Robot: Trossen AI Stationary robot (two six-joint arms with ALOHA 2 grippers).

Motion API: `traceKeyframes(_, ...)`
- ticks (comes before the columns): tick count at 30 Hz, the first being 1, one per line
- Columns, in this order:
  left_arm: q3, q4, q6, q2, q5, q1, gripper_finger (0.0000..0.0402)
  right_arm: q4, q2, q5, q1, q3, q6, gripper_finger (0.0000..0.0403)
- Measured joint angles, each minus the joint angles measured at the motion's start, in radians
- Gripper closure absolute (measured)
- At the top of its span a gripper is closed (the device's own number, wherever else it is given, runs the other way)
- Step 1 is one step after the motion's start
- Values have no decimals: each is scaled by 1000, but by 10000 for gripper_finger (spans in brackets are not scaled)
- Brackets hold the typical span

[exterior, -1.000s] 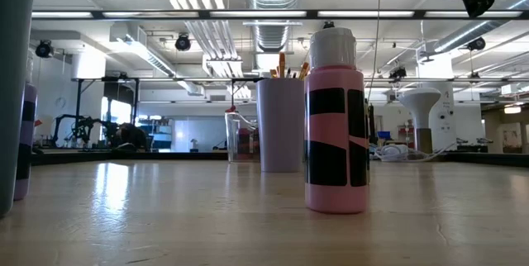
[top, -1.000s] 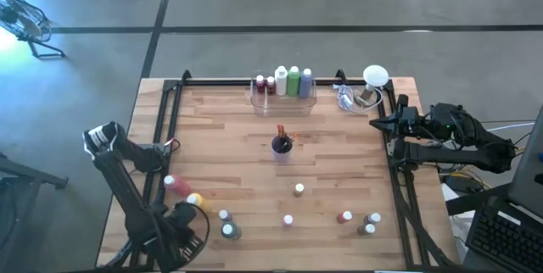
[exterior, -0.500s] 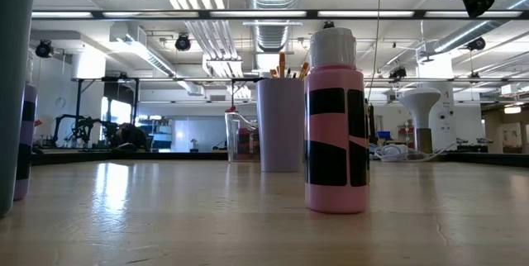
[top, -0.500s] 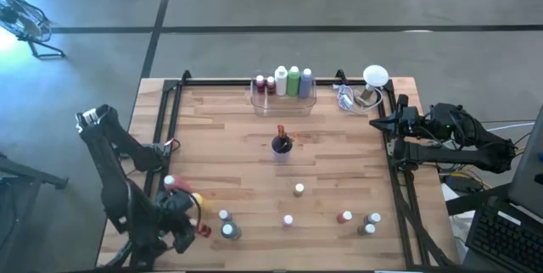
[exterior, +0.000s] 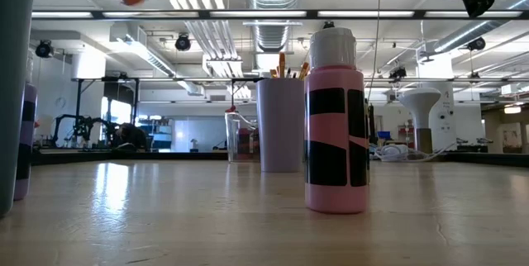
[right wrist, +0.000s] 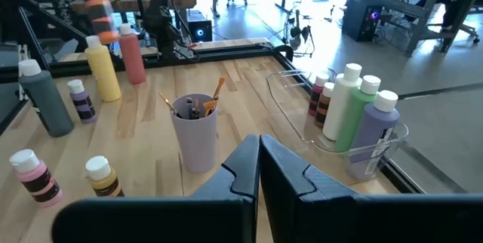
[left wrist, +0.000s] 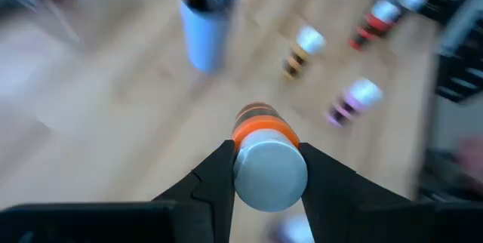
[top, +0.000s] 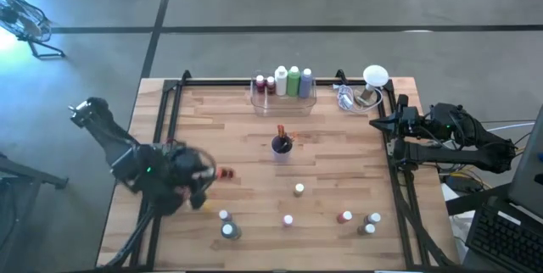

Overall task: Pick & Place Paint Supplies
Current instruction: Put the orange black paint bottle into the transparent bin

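Gripping a blurred, seemingly orange bottle [left wrist: 263, 156], left gripper [top: 212, 174] nears table's edge [top: 140, 167].

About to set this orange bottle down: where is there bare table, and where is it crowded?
Bare wood lies between the brush cup and the right rail, and left of the clear tray. The near edge is crowded with small bottles. The left tool holds the orange bottle.

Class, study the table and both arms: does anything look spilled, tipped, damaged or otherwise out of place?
Nothing stands out. The bottles on the table stand upright, and no paint is spilled. The left tool holds an orange bottle in the air, as the job requires. The right tool waits shut at the table's right edge.
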Motion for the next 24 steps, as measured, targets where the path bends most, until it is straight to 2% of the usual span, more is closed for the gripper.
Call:
traceKeyframes(4,0,20,215,-14,-37,176,274,0,0,0,0,0,0,394)
traceKeyframes(8,0,78,438,-16,9,384,274,0,0,0,0,0,0,394)
traceKeyframes(11,0,175,604,-14,110,549,274,0,0,0,0,0,1,394)
traceKeyframes(16,0,352,823,18,344,810,273,0,0,0,0,0,1,394)
traceKeyframes(20,2,441,912,57,501,980,273,0,0,0,0,0,1,394)
traceKeyframes(24,7,469,980,112,591,1101,273,0,0,0,0,0,0,394)
